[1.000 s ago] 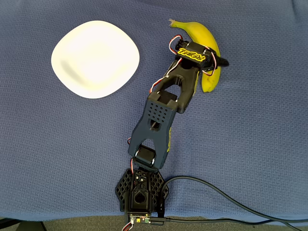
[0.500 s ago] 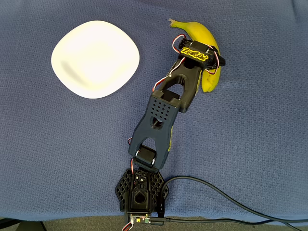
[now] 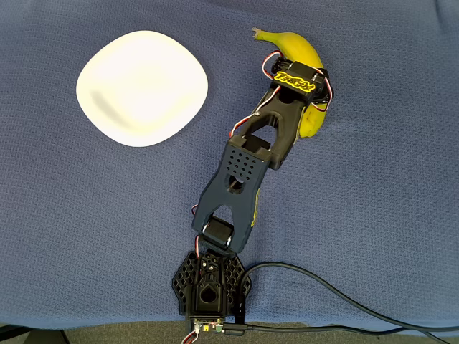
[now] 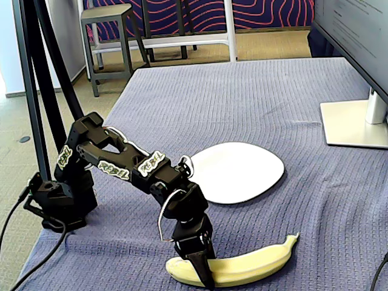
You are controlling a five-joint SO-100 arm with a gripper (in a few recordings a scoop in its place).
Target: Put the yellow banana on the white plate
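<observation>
Fixed view, nearest the camera: yellow banana (image 4: 242, 267) lies flat on the blue cloth (image 4: 242, 91) at approx 6 o'clock, stem end pointing to 3. Gripper (image 4: 202, 271) is down on its blunt end; one dark finger (image 4: 200, 267) crosses the front of the fruit, the other is hidden behind, so fingers look closed around the banana w/ only its thickness between them. A firm clamp can't be confirmed.

Overhead view: over the last sec the wrist has stayed nearly in place and the side lobe that stuck out at 3 o'clock has tucked in, which reads as the jaws closing. Banana (image 3: 310, 118) hasn't shifted; stem at the same spot, approx 1 o'clock from the arm base.

So probably grasp just made, no lift yet.

Further back: white plate (image 4: 239, 171) sits bare, well apart from the banana, approx 10 o'clock in overhead view (image 3: 142, 87). Carry goes that way.
</observation>
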